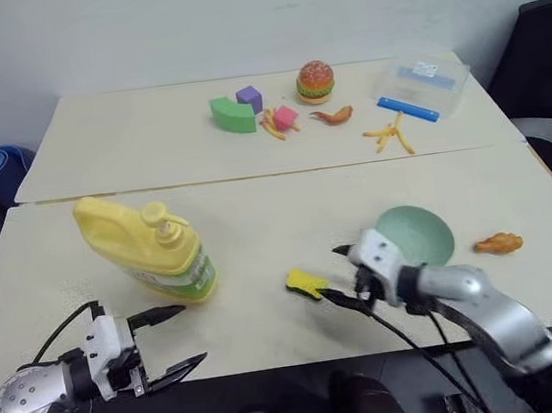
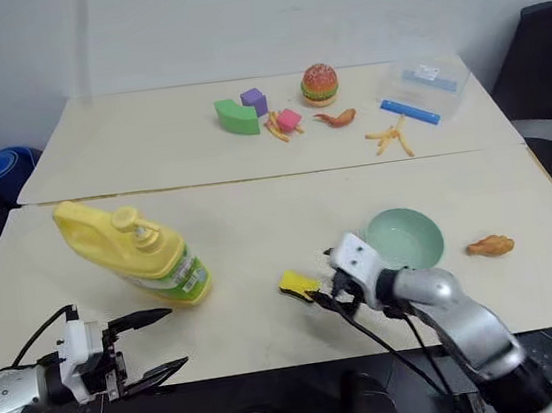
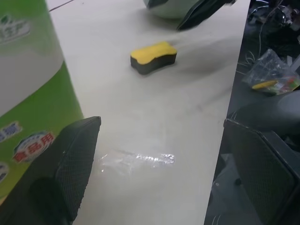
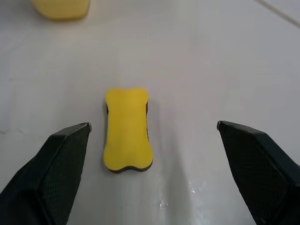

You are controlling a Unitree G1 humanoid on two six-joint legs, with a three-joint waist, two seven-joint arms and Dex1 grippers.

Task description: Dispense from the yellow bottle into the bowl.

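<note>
Yellow plastic marks the target: the yellow bottle (image 1: 147, 247) stands at the left centre of the head view, pump top up, handle toward the upper left, green label facing the near edge. Well apart from it, right of centre, sits the bowl (image 1: 422, 231), empty as far as can be seen. Between them, nearer the bowl, lies a small yellow sponge (image 1: 305, 284).

At the lower left, the left gripper (image 1: 168, 343) hangs just off the table's near edge with its fingers spread wide and nothing between them, the bottle just beyond. Just left of the bowl, the right gripper (image 1: 343, 275) is likewise spread wide and empty, pointing at the sponge.

Judged from this, nothing has been dispensed yet. To do it well, bottle and bowl must be brought together so the spout sits over the bowl. One gripper should steady the jug's body while the other presses the pump straight down, since a sideways push could tip it. The sponge is best picked up with the right gripper.
</note>
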